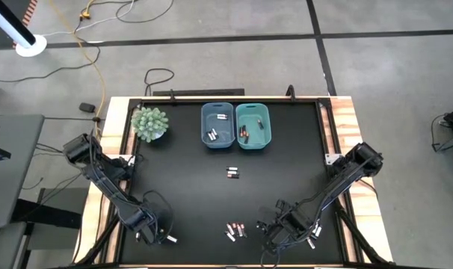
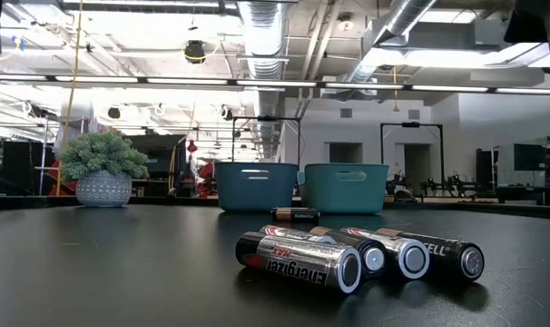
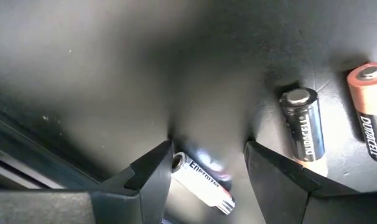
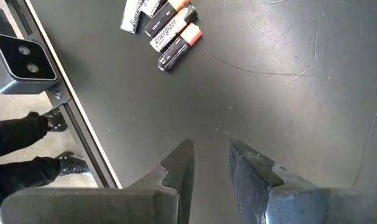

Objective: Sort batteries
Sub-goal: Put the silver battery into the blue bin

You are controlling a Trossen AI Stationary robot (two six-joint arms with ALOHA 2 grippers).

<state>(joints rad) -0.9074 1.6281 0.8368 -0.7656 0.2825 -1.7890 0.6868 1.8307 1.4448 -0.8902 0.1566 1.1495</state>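
Landmark: the two blue bins point(image 1: 217, 125) at the far side of the table point(image 1: 182, 187); all places below are given relative to them.
Batteries, sorted: a few are seen lying inside each bin.
Batteries, loose trio: a small trio point(image 1: 232, 173) is found on the bare mat just in front of the bins.
Batteries, front cluster: a group point(image 1: 235, 230) is found well apart from the bins, near the table's front edge, with the cells touching side by side.
Batteries, left: three cells point(image 3: 303, 123) are seen at the left gripper, far from the bins.
Left gripper point(image 3: 207, 168): positioned at the front-left corner, farthest from the bins; fingers spread wide, with a silvery cell point(image 3: 203, 182) lying between them, not clamped.
Right gripper point(image 4: 210, 158): positioned front-right of the bins, just beside the front cluster; fingers held narrowly apart, nothing between them.
Handling: each cell is judged rigid, light and smooth, and liable to roll.
Grip point: the cell should be taken across mid-body, with the fingers set square to its long axis.
Risk: neighbouring cells may be nudged, since they touch.
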